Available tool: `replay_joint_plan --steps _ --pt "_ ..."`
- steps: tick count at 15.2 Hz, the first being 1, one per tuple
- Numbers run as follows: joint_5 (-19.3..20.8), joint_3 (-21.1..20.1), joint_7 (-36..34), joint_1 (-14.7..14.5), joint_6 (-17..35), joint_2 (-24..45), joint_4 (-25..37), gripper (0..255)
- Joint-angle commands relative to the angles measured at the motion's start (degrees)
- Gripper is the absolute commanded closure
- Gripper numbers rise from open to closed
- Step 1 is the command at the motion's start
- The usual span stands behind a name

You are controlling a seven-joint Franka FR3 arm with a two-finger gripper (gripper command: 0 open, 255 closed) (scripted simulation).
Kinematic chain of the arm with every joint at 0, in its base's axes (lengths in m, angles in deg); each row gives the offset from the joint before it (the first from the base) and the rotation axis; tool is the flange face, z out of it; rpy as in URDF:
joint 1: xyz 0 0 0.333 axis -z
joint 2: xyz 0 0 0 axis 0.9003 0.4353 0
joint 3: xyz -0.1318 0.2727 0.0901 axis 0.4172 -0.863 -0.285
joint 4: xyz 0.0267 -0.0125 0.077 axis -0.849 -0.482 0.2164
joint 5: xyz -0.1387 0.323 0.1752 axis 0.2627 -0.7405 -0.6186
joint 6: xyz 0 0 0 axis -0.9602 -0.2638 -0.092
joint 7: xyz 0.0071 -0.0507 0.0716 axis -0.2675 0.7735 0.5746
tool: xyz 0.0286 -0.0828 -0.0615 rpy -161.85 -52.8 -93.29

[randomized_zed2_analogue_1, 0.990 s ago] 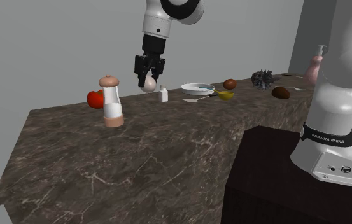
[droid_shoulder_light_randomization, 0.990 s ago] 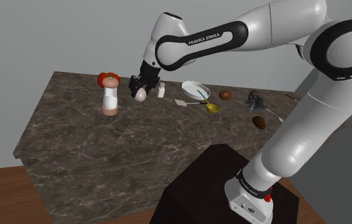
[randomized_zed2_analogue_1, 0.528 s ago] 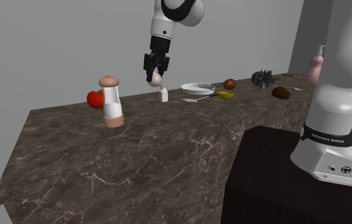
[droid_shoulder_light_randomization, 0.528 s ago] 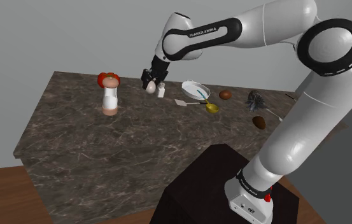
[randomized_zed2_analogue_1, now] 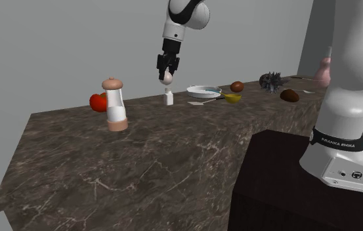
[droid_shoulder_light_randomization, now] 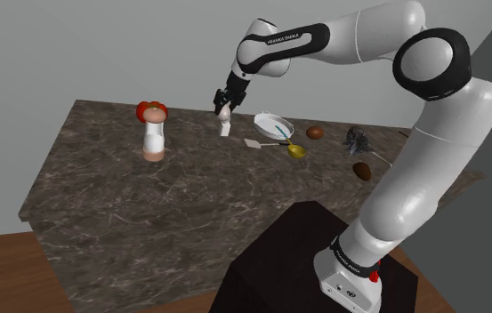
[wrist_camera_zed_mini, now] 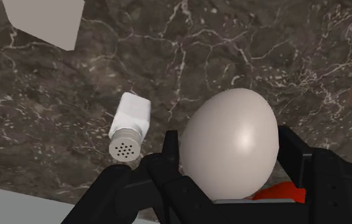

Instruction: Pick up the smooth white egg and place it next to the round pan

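Observation:
A smooth off-white egg (droid_shoulder_light_randomization: 224, 114) (randomized_zed2_analogue_1: 167, 78) (wrist_camera_zed_mini: 229, 143) hangs in the air, clasped between my black fingers. My gripper (droid_shoulder_light_randomization: 223, 108) (randomized_zed2_analogue_1: 167, 74) (wrist_camera_zed_mini: 232, 149) is shut on it, directly above a small white salt shaker (droid_shoulder_light_randomization: 225, 129) (randomized_zed2_analogue_1: 169, 98) (wrist_camera_zed_mini: 130, 124) on the dark marble counter (droid_shoulder_light_randomization: 146, 204). The round pan (droid_shoulder_light_randomization: 273, 125) (randomized_zed2_analogue_1: 204, 90), white with a bluish inside, rests on the counter a short way to the shoulder view's right of the shaker.
A pepper mill (droid_shoulder_light_randomization: 153, 133) and a red tomato (droid_shoulder_light_randomization: 145, 109) stand to the shoulder view's left. In front of the pan and to its right lie a white spatula (droid_shoulder_light_randomization: 254, 142), a yellow spoon (droid_shoulder_light_randomization: 297, 151), two brown lumps (droid_shoulder_light_randomization: 315, 132) (droid_shoulder_light_randomization: 361, 170) and a dark spiky brush (droid_shoulder_light_randomization: 357, 140).
My gripper has carried the egg up and toward the shoulder view's right, from beside the pepper mill to above the salt shaker. The grip has stayed shut.

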Motion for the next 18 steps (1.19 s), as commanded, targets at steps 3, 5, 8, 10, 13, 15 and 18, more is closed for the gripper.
replay_joint_plan --steps 3,5,8,10,13,15,18 --pt "-0.2 1.7 4.5 2.6 -2.3 3.7 5.5 255" --pt "-0.3 2.4 6.5 3.9 -3.7 5.9 8.8 255" --pt "-0.4 3.4 9.3 5.7 -5.9 9.6 14.3 255" --pt "-0.4 4.0 11.1 6.9 -7.7 12.3 18.5 255" --pt "-0.3 4.8 13.4 8.6 -10.7 16.9 25.7 255" --pt "-0.2 5.2 14.9 9.7 -13.0 20.4 31.3 255" --pt "-0.1 5.8 16.6 11.0 -16.7 25.6 39.8 255"
